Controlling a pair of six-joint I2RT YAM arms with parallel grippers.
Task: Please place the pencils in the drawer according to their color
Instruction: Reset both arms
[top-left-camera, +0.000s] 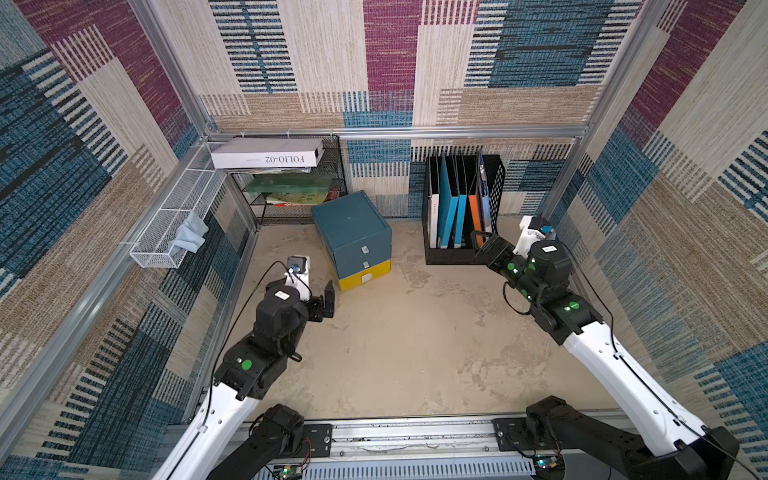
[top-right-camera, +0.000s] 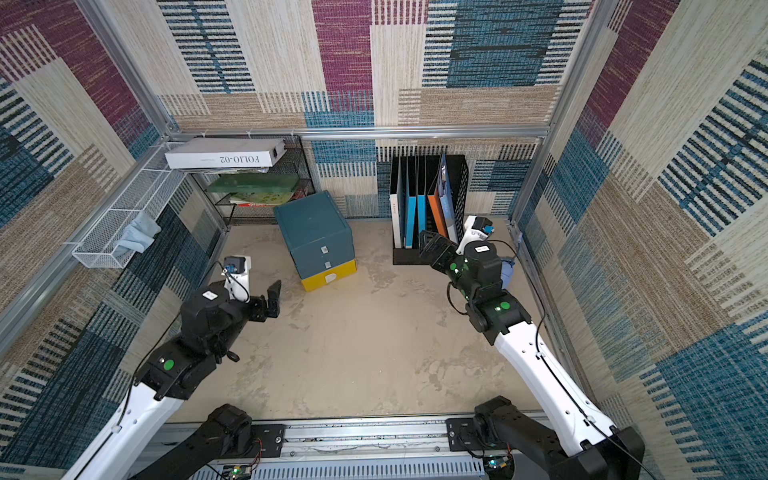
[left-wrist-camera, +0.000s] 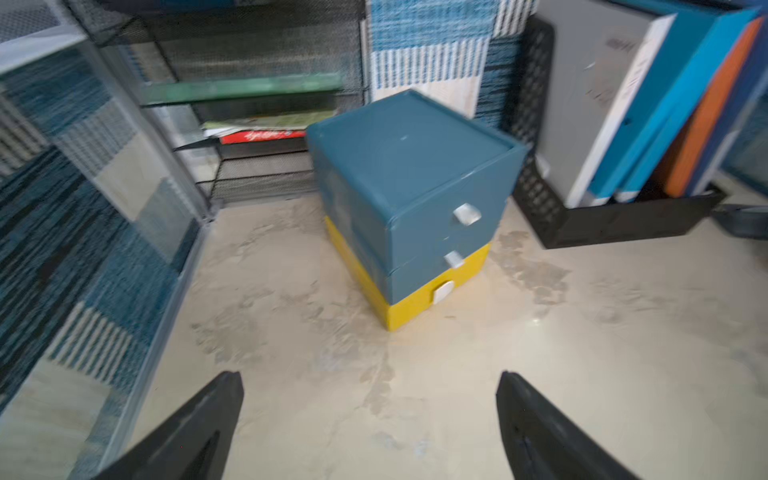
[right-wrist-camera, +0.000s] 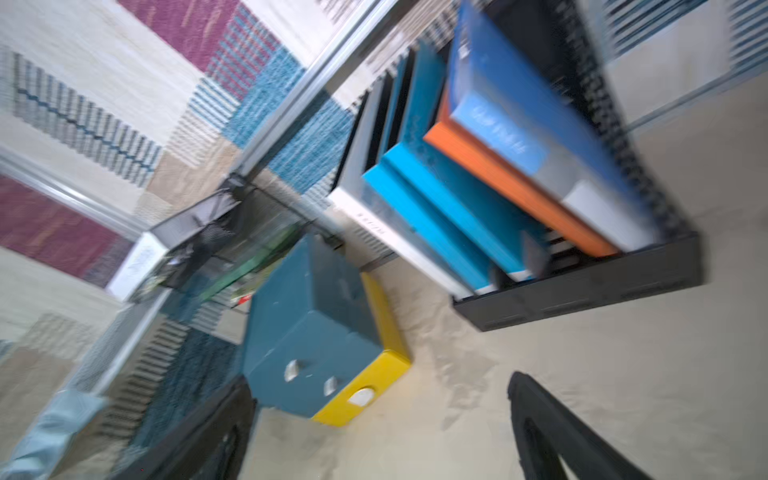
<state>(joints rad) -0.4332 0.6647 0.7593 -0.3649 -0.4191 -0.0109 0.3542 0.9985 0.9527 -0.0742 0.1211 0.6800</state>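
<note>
Pencils out of sight in every view; whether inside the shut drawers, impossible to tell. Toward the back of the tabletop (top-left-camera: 415, 340), in both top views: small drawer cabinet (top-left-camera: 351, 232) (top-right-camera: 311, 232), teal above a yellow bottom drawer (top-left-camera: 365, 277), all three fronts flush and closed. In front of it and to its left, apart from it: left gripper (top-left-camera: 324, 303), fingers spread wide with nothing between, facing the cabinet in the left wrist view (left-wrist-camera: 370, 378). Across the table, close to the front of the black file rack (top-left-camera: 449, 255): right gripper (top-left-camera: 485, 244), likewise spread wide and empty, though blurred in the right wrist view (right-wrist-camera: 382, 382). Behind the cabinet, a black mesh shelf (top-left-camera: 291, 208) topped by a white box (top-left-camera: 266, 153) marked FOLIO-02. On the left wall, a white wire basket (top-left-camera: 174, 216) holding a pale cloth (top-left-camera: 193, 237).
</note>
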